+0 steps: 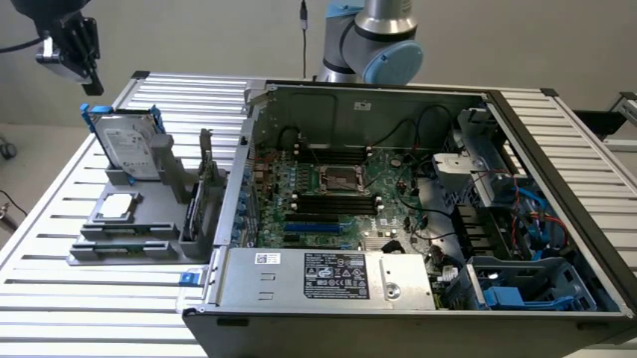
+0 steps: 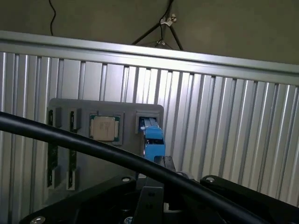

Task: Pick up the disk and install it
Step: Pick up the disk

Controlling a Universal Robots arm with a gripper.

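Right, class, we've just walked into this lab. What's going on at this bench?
The robot arm's gripper hangs above the disk without touching it. The disk stands upright in a grey holder on the slatted table, to the exterior view's left of the open computer case. A square processor chip lies in the same holder. The disk is not yet picked up or installed.

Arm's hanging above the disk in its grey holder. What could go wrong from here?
1. The disk stands upright in a slot of the grey holder, and the gripper hangs above it toward the exterior view's left; an off-line descent could strike the edge of its blue carrier or tip it.
2. A black cable crosses the wrist view before the disk and may snag.
3. Loose cables crowd the open computer case near its bays.
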